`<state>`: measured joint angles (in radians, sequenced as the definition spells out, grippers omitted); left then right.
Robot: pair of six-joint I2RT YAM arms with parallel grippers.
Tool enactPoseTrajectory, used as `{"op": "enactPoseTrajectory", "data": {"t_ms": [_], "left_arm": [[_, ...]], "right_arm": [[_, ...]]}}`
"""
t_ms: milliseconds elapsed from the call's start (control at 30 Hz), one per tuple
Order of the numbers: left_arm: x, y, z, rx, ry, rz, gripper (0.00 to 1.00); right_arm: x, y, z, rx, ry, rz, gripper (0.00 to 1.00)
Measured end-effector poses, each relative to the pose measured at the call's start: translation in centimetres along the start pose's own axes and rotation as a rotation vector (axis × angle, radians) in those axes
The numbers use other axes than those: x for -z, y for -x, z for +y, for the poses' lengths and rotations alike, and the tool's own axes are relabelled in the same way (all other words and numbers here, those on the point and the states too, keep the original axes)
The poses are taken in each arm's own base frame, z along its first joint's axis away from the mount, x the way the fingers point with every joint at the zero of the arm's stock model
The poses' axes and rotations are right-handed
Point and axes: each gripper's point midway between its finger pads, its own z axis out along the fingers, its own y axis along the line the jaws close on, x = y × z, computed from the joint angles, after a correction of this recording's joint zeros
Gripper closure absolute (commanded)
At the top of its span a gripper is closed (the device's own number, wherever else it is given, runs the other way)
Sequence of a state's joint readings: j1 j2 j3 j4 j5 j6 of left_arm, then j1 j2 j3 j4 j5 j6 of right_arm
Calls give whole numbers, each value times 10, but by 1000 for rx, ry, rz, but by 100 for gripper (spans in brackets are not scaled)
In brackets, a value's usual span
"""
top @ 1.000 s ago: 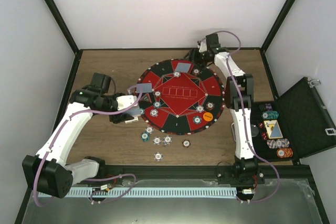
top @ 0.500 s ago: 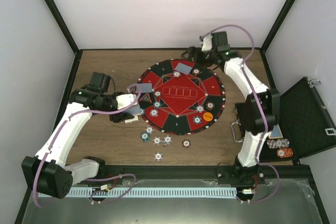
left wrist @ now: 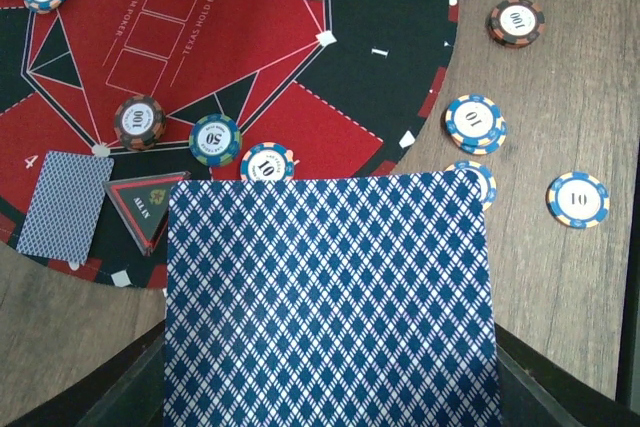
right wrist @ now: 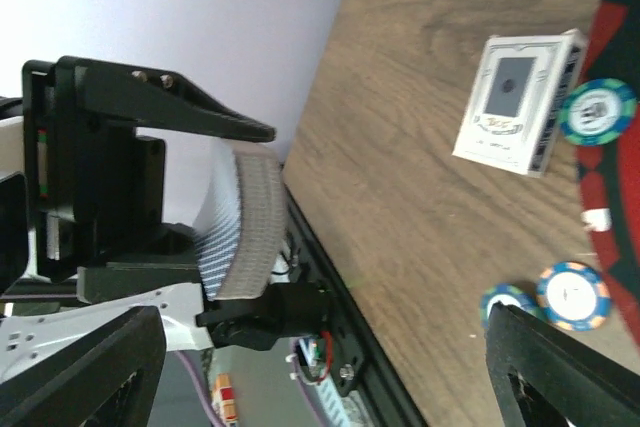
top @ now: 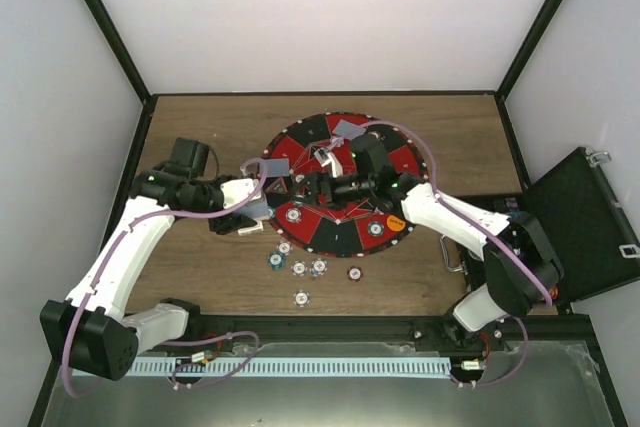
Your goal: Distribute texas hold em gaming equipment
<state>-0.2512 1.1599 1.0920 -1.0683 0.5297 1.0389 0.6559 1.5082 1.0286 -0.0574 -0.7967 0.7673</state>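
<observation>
Swinging in from the mat's (top: 332, 244) far rim, the right gripper (top: 308, 187) now hangs over the mat's middle, pointed at the deck of cards (left wrist: 330, 297); the left arm has not shifted. That deck sits just off the mat's left edge. It is pinched flat by the left gripper (top: 250, 217), whose jaws are a little over half open on it, with the patterned backs facing its own camera. Held out like that, I judge, the deck offers its top card for the other arm to peel off. The right gripper's jaws stand wide with nothing between them. From above it is hard to tell whether its tips have reached the deck, though its own view shows the deck's edge some way ahead. Two dealt cards (top: 275, 167) lie at seats on the mat's left and far sides. Poker chips (top: 300, 268) lie loose on the worktop (top: 200, 127) by the mat's near rim. A black case (top: 585, 217) lies open at the worktop's right edge.
</observation>
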Motion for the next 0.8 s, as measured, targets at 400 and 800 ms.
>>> {"op": "enactPoseTrajectory", "data": {"t_ms": [400,800], "left_arm": [[3,2,-2,1,5,-11,96],[4,2,-2,0,5,-11,96]], "right_arm": [[-58,-21,31,-3,110,104,15],[-97,-17,35,-26,170,160,24]]}}
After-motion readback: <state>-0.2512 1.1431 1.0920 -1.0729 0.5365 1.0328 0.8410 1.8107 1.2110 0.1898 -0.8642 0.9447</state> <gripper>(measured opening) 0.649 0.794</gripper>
